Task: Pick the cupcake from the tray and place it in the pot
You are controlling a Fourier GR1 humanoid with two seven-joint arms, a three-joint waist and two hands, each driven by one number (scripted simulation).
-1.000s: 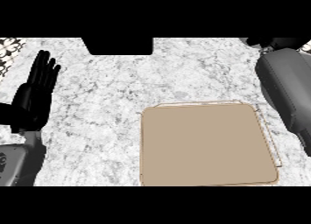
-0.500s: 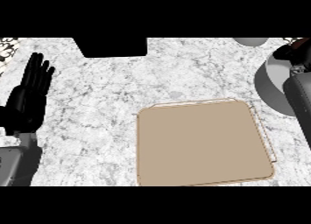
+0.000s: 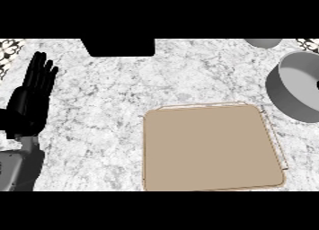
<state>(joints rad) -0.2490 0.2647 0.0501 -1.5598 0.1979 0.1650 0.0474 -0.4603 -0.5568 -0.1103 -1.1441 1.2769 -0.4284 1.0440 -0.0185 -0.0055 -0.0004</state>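
One tan tray lies flat on the marble tabletop, and one grey pot stands just beyond its far right corner, partly cut by the view's right edge. No cupcake shows on the tray or anywhere else in the head view, so its place relative to the fingers cannot be told. A small dark shape sits at the right edge over the pot's rim; what it is cannot be told. One left hand rests at the view's left edge, well apart from the tray, its fingers straight, together and pointing away, holding nothing and touching nothing.
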